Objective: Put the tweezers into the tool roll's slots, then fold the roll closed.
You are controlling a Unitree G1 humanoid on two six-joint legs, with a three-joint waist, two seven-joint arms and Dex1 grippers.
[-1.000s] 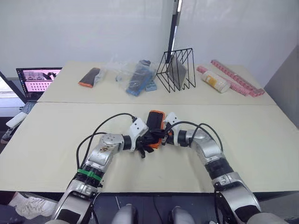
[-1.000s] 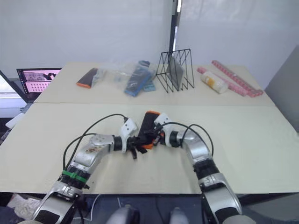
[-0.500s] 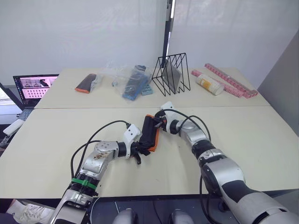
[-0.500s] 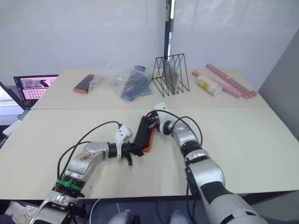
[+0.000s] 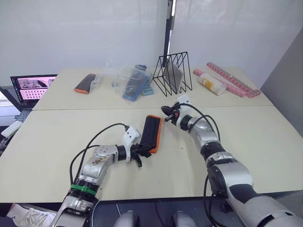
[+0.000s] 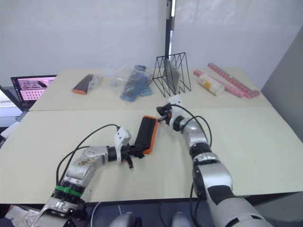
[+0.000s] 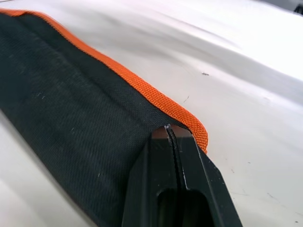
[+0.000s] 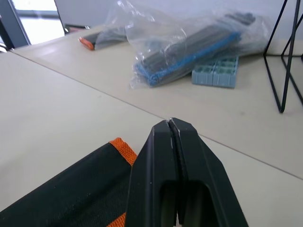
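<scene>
— How many rolls do we count on the table (image 5: 57, 137)?

— We count one tool roll (image 5: 151, 133), folded shut, black with orange trim, lying near the middle of the front tabletop. We can't pick out any tweezers.

— Where does it lie against our two grippers?

— Our left gripper (image 5: 142, 154) sits at the roll's near end, fingers pressed together, tips at the orange edge; whether they pinch fabric we cannot tell. Our right gripper (image 5: 166, 111) hangs just beyond the far end, apart from the roll, fingers also pressed together, holding nothing.

— Farther out?

— One black wire rack (image 5: 174, 72), one clear bag (image 8: 189, 40) of blue-edged things, one small black-and-orange pouch (image 5: 84, 83), one laptop (image 5: 31, 86).
</scene>
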